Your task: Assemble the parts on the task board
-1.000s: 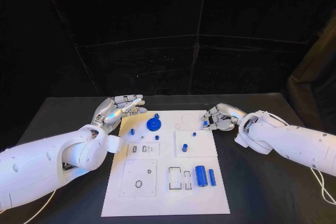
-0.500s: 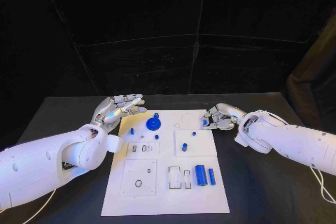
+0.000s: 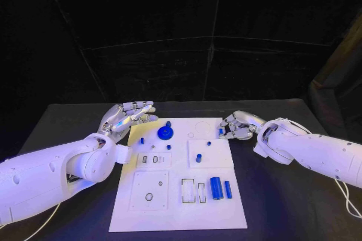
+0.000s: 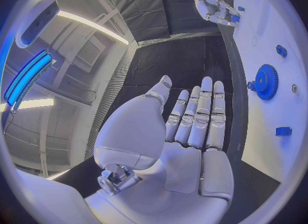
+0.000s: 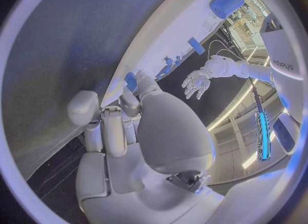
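1. The task board (image 3: 177,209) lies at the centre of the table (image 3: 286,199).
2. The gear (image 3: 165,134) sits on the board toward 12 o'clock.
3. Two cylinders (image 3: 216,188) lie side by side on the board toward 4 o'clock.
4. The left hand (image 3: 128,117) is at the board's 11 o'clock corner.
5. The right hand (image 3: 235,127) is at its 1 o'clock edge, reaching around a small part (image 3: 221,132).
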